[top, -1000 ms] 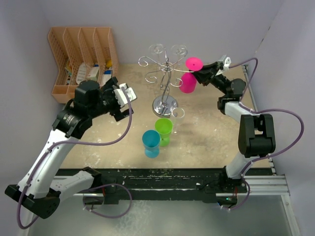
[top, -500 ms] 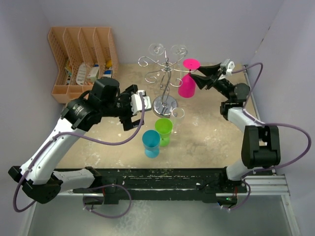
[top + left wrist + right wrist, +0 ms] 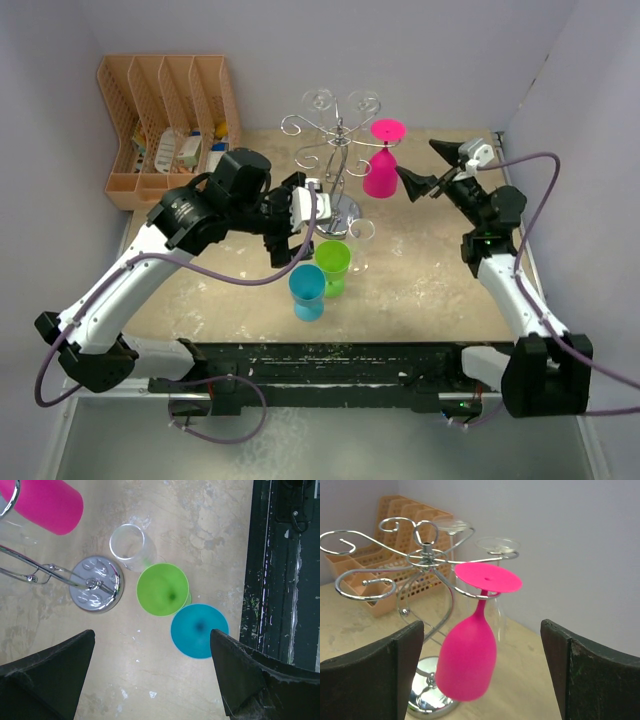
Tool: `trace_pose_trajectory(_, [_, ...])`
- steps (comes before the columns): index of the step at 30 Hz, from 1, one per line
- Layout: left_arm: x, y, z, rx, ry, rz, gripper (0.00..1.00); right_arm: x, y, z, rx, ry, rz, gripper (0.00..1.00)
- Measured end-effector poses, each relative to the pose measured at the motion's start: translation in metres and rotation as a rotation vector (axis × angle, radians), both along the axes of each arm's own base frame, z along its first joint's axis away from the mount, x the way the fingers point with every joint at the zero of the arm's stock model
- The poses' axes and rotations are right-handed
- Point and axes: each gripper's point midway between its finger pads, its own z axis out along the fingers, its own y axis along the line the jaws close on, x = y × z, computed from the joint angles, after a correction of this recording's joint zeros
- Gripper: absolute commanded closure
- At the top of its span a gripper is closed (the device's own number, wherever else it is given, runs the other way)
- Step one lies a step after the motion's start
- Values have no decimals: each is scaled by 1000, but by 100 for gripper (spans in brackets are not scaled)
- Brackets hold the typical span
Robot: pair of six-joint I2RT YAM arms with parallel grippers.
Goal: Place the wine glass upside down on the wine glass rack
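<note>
Pink wine glass (image 3: 467, 667) upside down on rack (image 3: 427, 556), clear glasses (image 3: 497, 544) faint

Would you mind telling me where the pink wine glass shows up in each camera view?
Top external: pink wine glass hangs right of centre, near the top.
Left wrist: pink wine glass in the top left corner, cut off by the edge.
Right wrist: pink wine glass at centre, hanging upside down.
Shared landmark: rack's round chrome base.

Beige table (image 3: 430, 290), chrome rack (image 3: 337, 213), organiser (image 3: 165, 125), glasses (image 3: 333, 262)
</note>
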Motion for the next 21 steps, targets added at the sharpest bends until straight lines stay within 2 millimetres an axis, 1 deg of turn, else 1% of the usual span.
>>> trace_pose_trajectory(4, [4, -2, 4, -18, -5, 27, 1, -16, -14, 8, -2, 36, -95, 0])
trace_pose_trajectory(7, [6, -1, 5, -34, -11, 46, 1, -38, -21, 12, 19, 80, -135, 0])
trace_pose_trajectory(9, [3, 1, 2, -36, -6, 52, 1, -49, -22, 11, 49, 134, -140, 0])
trace_pose_trajectory(11, [0, 5, -2, -33, -2, 55, 1, -56, -20, 3, 82, 214, -123, 0])
trace_pose_trajectory(16, [-5, 14, -10, -28, 0, 77, 0, -76, 2, -24, 157, 433, 16, 0])
trace_pose_trajectory(19, [-6, 21, -21, -21, 3, 106, 0, -92, 12, -44, 216, 535, 85, 0])
trace_pose_trajectory(21, [-7, 27, -33, -5, 13, 128, 2, -98, 16, -57, 235, 594, 115, 0])
